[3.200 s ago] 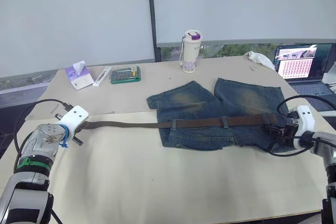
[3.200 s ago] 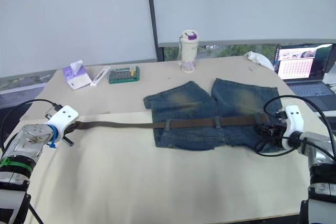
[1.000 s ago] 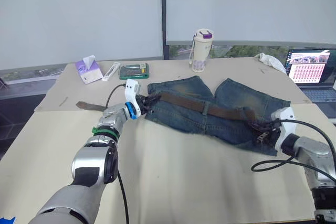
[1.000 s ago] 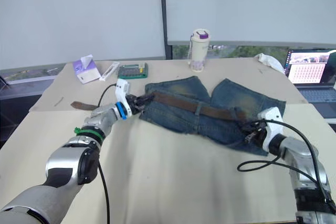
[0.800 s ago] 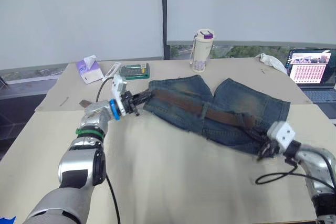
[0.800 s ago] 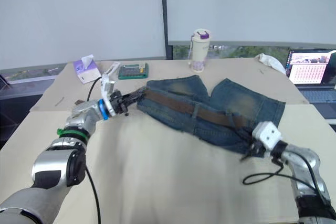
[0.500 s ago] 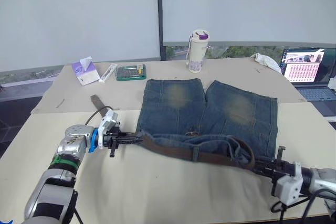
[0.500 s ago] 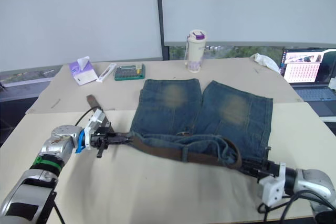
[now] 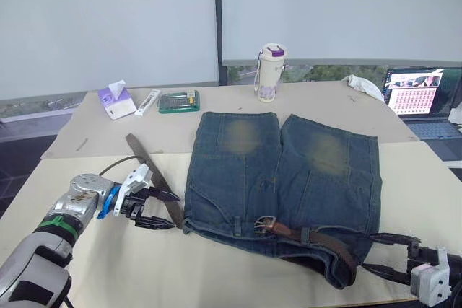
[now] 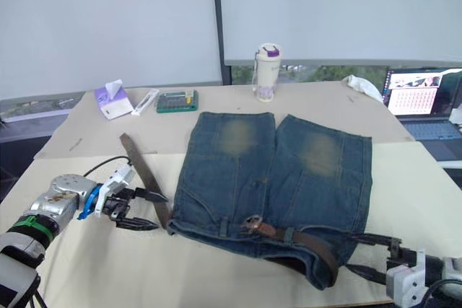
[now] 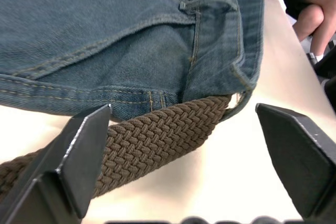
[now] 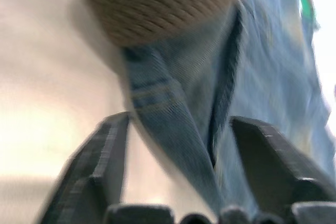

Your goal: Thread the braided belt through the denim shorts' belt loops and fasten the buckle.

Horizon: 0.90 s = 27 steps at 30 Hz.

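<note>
Left eye view: tumbler (image 9: 268, 71), tissue pack (image 9: 117, 100), laptop (image 9: 422, 100) beyond denim shorts (image 9: 281, 171).

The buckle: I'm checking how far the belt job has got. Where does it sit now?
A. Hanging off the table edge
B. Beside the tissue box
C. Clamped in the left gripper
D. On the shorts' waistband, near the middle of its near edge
D: the buckle lies on the denim shorts at the waistband's middle, and the left gripper is open beside the braided belt.
</note>
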Motion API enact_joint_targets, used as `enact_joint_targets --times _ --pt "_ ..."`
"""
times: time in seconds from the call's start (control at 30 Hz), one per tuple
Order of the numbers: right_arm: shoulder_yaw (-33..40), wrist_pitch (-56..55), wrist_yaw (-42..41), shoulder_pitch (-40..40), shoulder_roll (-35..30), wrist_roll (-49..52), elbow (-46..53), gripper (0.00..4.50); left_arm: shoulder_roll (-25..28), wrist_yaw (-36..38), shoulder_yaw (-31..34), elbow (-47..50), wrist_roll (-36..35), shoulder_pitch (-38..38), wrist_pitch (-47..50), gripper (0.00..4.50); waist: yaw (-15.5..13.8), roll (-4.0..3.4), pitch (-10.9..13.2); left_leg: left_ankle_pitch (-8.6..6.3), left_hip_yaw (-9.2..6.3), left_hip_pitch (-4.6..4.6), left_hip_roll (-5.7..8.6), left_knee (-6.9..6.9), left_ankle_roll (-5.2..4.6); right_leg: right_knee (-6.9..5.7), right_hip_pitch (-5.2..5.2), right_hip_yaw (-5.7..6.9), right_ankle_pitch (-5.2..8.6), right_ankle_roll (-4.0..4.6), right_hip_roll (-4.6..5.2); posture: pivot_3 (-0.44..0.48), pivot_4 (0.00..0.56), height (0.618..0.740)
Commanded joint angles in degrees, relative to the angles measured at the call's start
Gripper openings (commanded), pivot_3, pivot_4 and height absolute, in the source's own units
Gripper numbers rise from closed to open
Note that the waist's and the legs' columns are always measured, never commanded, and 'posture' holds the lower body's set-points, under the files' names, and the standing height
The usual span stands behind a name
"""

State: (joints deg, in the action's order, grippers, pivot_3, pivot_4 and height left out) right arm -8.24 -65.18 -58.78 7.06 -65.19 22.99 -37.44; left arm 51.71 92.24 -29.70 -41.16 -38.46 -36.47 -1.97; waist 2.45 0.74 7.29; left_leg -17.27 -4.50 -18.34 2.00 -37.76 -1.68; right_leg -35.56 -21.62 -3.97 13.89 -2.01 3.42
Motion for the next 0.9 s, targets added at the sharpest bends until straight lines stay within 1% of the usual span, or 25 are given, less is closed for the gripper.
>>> enact_joint_targets --times 0.03,0.13,0.2,0.23,0.3,0.4,0.47,0.53,0.57,0.6,0.63,0.73,0.8,0.87,0.9 --pt "5.48 27.03 -16.05 4.04 -3.98 20.41 10.47 3.67 1.94 0.26 0.14 2.45 -3.83 -0.66 2.09 4.5 -0.17 -0.18 0.02 0.0 0.0 0.04 0.02 -0.02 0.0 0.02 0.01 0.0 0.0 -0.01 0.08 0.0 0.15 0.74" --pt "11.85 43.28 -19.78 8.23 -6.19 28.38 19.76 3.67 2.08 0.26 1.7 3.9 -6.59 -1.14 4.63 4.5 -0.4 -0.21 0.01 -0.01 -0.02 0.12 0.03 -0.05 -0.01 -0.05 -0.25 0.0 0.0 -0.03 0.1 0.0 0.15 0.74" --pt "18.27 58.04 -20.21 11.64 -8.65 36.43 28.9 3.67 1.35 0.26 6.09 5.98 -10.83 -2.22 10.46 4.5 -0.68 -0.25 0.05 -0.01 -0.02 -0.09 0.02 -0.08 0.0 -0.22 -0.55 0.0 0.0 -0.03 0.09 0.0 0.15 0.74" --pt "20.65 63.64 -18.47 11.92 -8.48 39.58 33.05 3.67 0.92 0.26 8.27 6.93 -12.64 -2.61 13.39 4.5 -0.86 -0.23 0.06 -0.01 -0.05 -0.12 0.0 -0.08 0.0 -0.27 -0.6 0.04 0.0 -0.04 0.06 0.0 0.15 0.74" --pt "21.83 70.32 -14.19 10.84 -6.09 41.94 40.68 3.67 -1.55 0.25 13.03 8.07 -13.67 -2.87 16.6 4.5 -1.0 -0.17 0.09 -0.01 -0.09 -0.11 -0.07 -0.07 0.0 -0.31 -0.62 0.11 0.01 -0.05 -0.02 0.0 0.15 0.74" --pt "20.37 75.53 -10.04 8.76 -0.49 40.05 47.85 3.67 -6.42 -2.27 20.02 9.62 -13.38 -2.58 20.33 4.5 -1.65 -0.15 0.06 -0.01 -0.17 -0.08 -0.12 -0.06 0.01 -0.3 -0.58 0.23 0.07 -0.16 -0.08 0.0 0.15 0.74" --pt "17.96 76.86 -9.26 7.99 2.88 36.13 50.68 3.67 -9.33 -8.32 23.36 10.7 -11.5 -2.02 20.98 4.5 -2.1 -0.16 0.06 -0.01 -0.18 -0.14 -0.05 -0.07 0.03 -0.32 -0.63 0.23 0.1 -0.21 -0.02 0.0 0.15 0.74" --pt "13.78 76.56 -9.03 7.28 5.78 29.48 51.72 3.67 -11.94 -12.9 27.29 11.52 -11.95 -1.35 22.39 4.5 -2.22 -0.13 0.07 0.0 -0.18 -0.17 0.03 -0.07 0.05 -0.29 -0.67 0.19 0.1 -0.22 0.08 0.0 0.15 0.74" --pt "11.39 75.42 -8.09 6.57 7.85 24.99 50.66 3.67 -13.35 -18.64 28.92 11.71 -10.71 -1.18 22.86 4.5 -2.3 -0.05 0.06 0.0 -0.18 -0.16 0.04 -0.09 0.06 -0.28 -0.66 0.18 0.09 -0.23 0.09 0.0 0.15 0.74" --pt "10.09 74.63 -7.56 6.11 9.45 21.8 49.74 3.67 -14.41 -22.85 30.13 12.14 -9.46 -0.97 23.44 4.5 -2.43 0.0 0.07 0.02 -0.18 -0.17 0.05 -0.09 0.09 -0.26 -0.66 0.18 0.08 -0.25 0.11 0.0 0.15 0.74" --pt "8.78 75.06 -7.57 6.5 10.33 19.57 49.19 3.67 -15.94 -28.35 31.56 13.25 -6.5 -0.06 20.22 4.5 -2.55 -0.01 0.07 0.03 -0.19 -0.17 0.05 -0.11 0.12 -0.26 -0.66 0.19 0.07 -0.27 0.11 0.0 0.15 0.74" --pt "6.01 72.42 -10.8 8.54 9.35 11.05 47.55 3.67 -18.9 -43.98 35.35 17.5 -1.6 2.35 20.27 4.5 -2.71 -0.09 0.04 0.03 -0.15 -0.17 0.09 -0.1 0.21 -0.25 -0.69 0.1 0.04 -0.3 0.17 0.0 0.15 0.74" --pt "6.0 68.23 -12.47 8.97 8.83 6.22 45.76 3.67 -20.19 -51.15 36.61 20.59 1.05 3.8 22.04 4.5 -2.91 -0.04 0.04 0.03 -0.15 -0.16 0.06 -0.1 0.3 -0.25 -0.68 0.09 0.04 -0.31 0.17 0.0 0.15 0.74" --pt "10.4 68.0 -12.6 6.77 10.74 9.49 45.16 3.67 -21.67 -59.59 38.03 24.02 4.08 5.31 23.28 4.5 -2.99 0.07 0.05 0.01 -0.15 -0.09 0.03 -0.1 0.38 -0.24 -0.63 0.1 0.03 -0.32 0.14 0.0 0.15 0.74" --pt "12.72 69.11 -12.54 5.27 11.07 11.93 45.92 3.67 -22.14 -66.88 38.2 25.8 7.55 5.78 25.19 4.5 -3.02 0.09 0.07 0.01 -0.16 -0.1 0.0 -0.1 0.45 -0.22 -0.62 0.11 0.01 -0.33 0.13 0.0 0.15 0.74"
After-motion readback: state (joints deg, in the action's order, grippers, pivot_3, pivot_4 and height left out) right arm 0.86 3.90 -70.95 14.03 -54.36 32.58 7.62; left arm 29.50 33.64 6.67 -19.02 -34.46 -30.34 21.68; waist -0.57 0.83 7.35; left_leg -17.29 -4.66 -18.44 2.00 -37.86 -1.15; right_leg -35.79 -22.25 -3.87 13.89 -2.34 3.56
